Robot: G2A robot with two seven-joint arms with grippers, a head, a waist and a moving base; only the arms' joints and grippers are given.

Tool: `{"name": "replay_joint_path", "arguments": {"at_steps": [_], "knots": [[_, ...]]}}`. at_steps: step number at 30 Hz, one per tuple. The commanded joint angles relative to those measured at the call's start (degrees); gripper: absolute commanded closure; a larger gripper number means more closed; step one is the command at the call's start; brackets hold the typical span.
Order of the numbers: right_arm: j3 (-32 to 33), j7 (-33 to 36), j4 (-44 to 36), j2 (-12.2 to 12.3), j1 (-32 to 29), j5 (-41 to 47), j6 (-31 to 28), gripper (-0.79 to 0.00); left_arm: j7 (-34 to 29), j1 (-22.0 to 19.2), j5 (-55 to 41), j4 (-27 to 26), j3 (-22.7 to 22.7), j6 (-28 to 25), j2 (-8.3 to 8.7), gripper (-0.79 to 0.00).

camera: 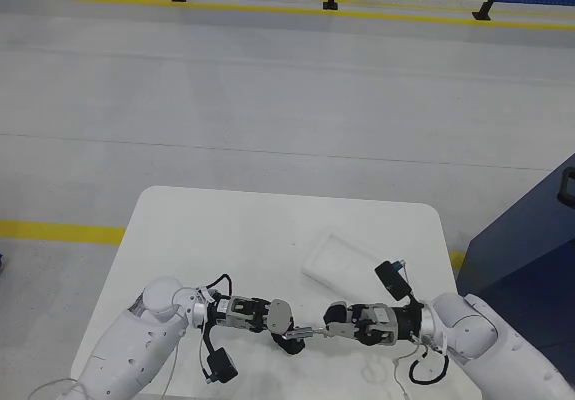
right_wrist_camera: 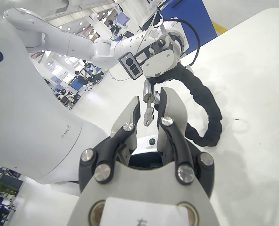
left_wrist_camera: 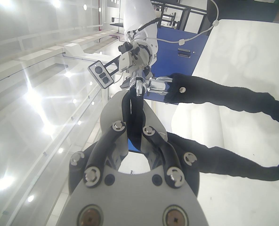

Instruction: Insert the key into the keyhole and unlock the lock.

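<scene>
The right claw (right_wrist_camera: 150, 99) stood released. Its two pads flanked the key (right_wrist_camera: 148, 115) with a narrow gap on either side, so it grasped nothing. The key's blade sat in the keyhole (right_wrist_camera: 148, 99) at the end of the lock's chrome cylinder (right_wrist_camera: 147, 92), and its bow hung free between the pads.

The left claw (left_wrist_camera: 133, 109) faced it, clenched on the lock (left_wrist_camera: 158, 86). Its fingers (left_wrist_camera: 111, 116) pinched the black-sleeved cable (left_wrist_camera: 224, 95) just behind the chrome head, holding the cylinder up off the worktop (left_wrist_camera: 247, 55) with its keyed end towards the right claw. From the top view the two claws met nose to nose over the near part of the worktop, the left claw (camera: 281, 318) and the right claw (camera: 335, 321) just apart, with the key (camera: 308, 328) bridging the space between them.

From the left claw the cable curved down in a loop and hung in the air above the white surface, below the claws. In the left wrist view two runs of it stretched away above the worktop.

Farther back on the worktop, just behind the right claw in the top view, lay a shallow white tray (camera: 345, 260). A blue cabinet (camera: 547, 260) stood on the floor beside the worktop, on the right arm's side.
</scene>
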Motion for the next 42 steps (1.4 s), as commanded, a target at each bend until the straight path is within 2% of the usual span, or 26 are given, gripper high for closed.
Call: {"name": "replay_joint_path", "arguments": {"at_steps": [1,6,10,18,26,32,34,42], "knots": [[-0.35,2.98,0.62,0.27,0.26,4.1,0.0,-0.157,0.0,0.0,0.0,0.0,0.0,0.0,0.0,0.0],[-0.42,7.6,1.48,0.85,0.83,9.72,0.55,-0.157,0.0,0.0,0.0,0.0,0.0,0.0,0.0,0.0],[-0.87,8.71,1.05,1.32,0.94,10.8,1.66,-0.151,0.0,0.0,0.0,0.0,0.0,0.0,0.0,0.0],[-2.2,9.54,0.56,2.25,1.27,11.56,2.49,-0.086,0.0,0.0,0.0,0.0,0.0,0.0,0.0,0.0],[-3.59,9.76,1.05,2.98,2.0,11.65,2.71,-0.126,0.0,0.0,0.0,0.0,0.0,0.0,0.0,0.0],[-4.63,10.05,1.25,3.15,2.85,11.54,3.0,-0.099,0.0,0.0,0.0,0.0,0.0,0.0,0.0,0.0],[-4.94,10.1,1.29,3.12,3.25,11.52,3.05,-0.062,0.0,0.0,0.0,0.0,0.0,0.0,0.0,0.0],[-6.03,10.1,1.58,2.81,4.53,12.11,3.05,-0.062,0.0,0.0,0.0,0.0,0.0,0.0,0.0,0.0]]}}
